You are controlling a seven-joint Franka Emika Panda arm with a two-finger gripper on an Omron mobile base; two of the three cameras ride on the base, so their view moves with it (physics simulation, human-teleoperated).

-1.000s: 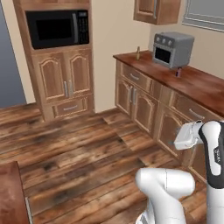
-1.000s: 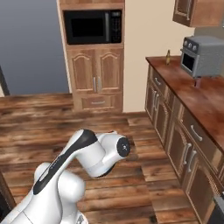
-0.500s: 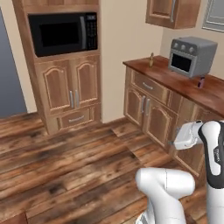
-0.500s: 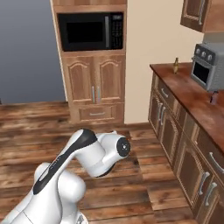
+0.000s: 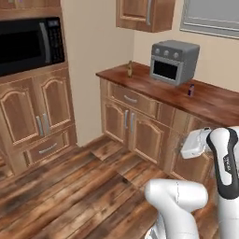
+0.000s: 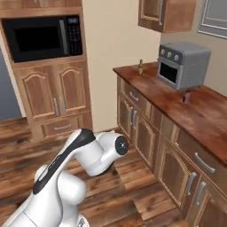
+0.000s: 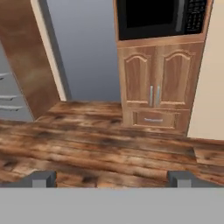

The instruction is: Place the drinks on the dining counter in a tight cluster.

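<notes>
Tool [image 7: 111, 178] wide, empty, pointing at floor and microwave cabinet [image 7: 157, 83]. Brown bottle [image 6: 140, 68] and purple bottle [image 6: 186, 96] stand well apart on tabletop [image 6: 208, 116] by toaster oven [image 6: 182, 64]. Risk: arm clipping the oven when reaching.
</notes>
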